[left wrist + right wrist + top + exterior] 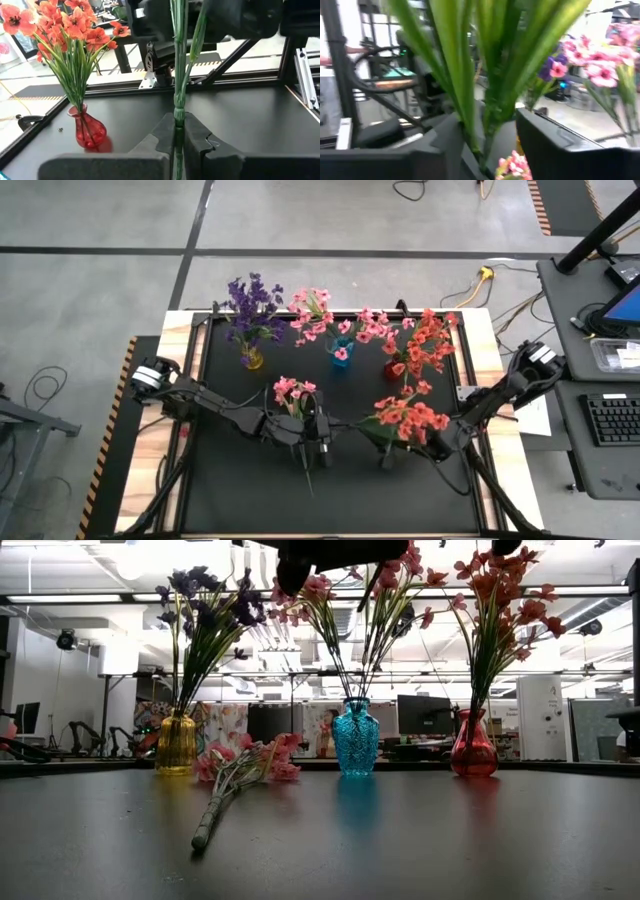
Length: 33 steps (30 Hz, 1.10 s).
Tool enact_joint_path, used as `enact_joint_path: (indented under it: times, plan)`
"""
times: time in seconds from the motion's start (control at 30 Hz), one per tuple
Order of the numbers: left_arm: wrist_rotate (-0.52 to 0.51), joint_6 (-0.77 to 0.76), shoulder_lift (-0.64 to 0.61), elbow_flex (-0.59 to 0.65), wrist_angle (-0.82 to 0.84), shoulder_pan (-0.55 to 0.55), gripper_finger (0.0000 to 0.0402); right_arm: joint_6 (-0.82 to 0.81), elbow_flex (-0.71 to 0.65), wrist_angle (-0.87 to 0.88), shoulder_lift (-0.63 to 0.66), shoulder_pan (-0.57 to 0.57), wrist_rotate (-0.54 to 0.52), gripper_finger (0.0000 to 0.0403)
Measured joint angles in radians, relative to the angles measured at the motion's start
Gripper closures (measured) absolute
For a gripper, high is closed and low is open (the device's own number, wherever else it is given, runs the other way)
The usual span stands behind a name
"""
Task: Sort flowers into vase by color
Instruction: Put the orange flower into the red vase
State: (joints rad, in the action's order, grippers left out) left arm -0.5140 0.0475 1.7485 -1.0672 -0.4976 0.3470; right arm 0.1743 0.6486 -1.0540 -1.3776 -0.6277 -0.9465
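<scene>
Looking straight down, the fingertips of both grippers are hard to make out against the black table (pixel 250 500). The left gripper (pixel 323 448) and right gripper (pixel 388 455) sit near each other at the middle, with the coral-red sprig (pixel 410 417) raised between them. Just beside the left gripper, a pink sprig (pixel 293 392) lies flat. Behind stand a yellow vase (pixel 252 358) with purple blossoms, a blue vase (pixel 342 355) with pink ones, and a red vase (pixel 393 368) with coral ones.

From table height, both grippers are cut off at the upper edge, showing only as dark shapes. The pink sprig rests on the table in front of the gap between the yellow and blue vases.

From the left wrist, the fingers (pixel 165 135) are pressed together on the coral-red sprig's thin green stem. It runs straight up to the edge, so the blossoms are cut off. A dark mass behind it blocks much of the room, and the red vase stands off to one side.

From the right wrist, leafy green stems fill most of the picture and hide what lies beyond. The fingers (pixel 555 145) stand partly apart on either side, one against the stems, the other with a gap. Pink blossoms show blurred below.
</scene>
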Motion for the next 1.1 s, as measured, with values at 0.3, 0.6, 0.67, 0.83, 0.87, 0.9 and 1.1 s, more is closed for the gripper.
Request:
enact_joint_path:
  times: [0.3, 0.6, 0.67, 0.83, 0.87, 0.9, 1.1]
  plan:
    - [0.034, 0.011, -0.003, 0.0, 0.001, 0.008, 0.0324, -0.011, 0.001, 0.023, 0.018, -0.004, 0.033, 0.0378]
    - [0.026, -0.019, -0.149, 0.0, 0.259, 0.012, 0.0197, -0.034, 0.001, 0.239, 0.175, -0.037, -0.292, 0.0388]
    - [0.026, -0.049, -0.203, 0.0, 0.353, 0.012, 0.0184, -0.085, 0.001, 0.363, 0.231, -0.04, -0.463, 0.0388]
    - [0.025, -0.102, -0.316, 0.0, 0.576, 0.012, 0.018, -0.206, 0.001, 0.609, 0.354, 0.002, -0.611, 0.0389]
    - [0.024, -0.113, -0.333, 0.0, 0.606, 0.012, 0.0182, -0.218, 0.001, 0.626, 0.377, 0.022, -0.592, 0.0389]
    - [0.024, -0.126, -0.349, 0.0, 0.637, 0.012, 0.0184, -0.225, 0.001, 0.631, 0.395, 0.043, -0.571, 0.0389]
    - [-0.005, -0.212, -0.414, 0.0, 0.791, 0.012, 0.0198, -0.177, 0.001, 0.63, 0.428, 0.164, -0.459, 0.039]
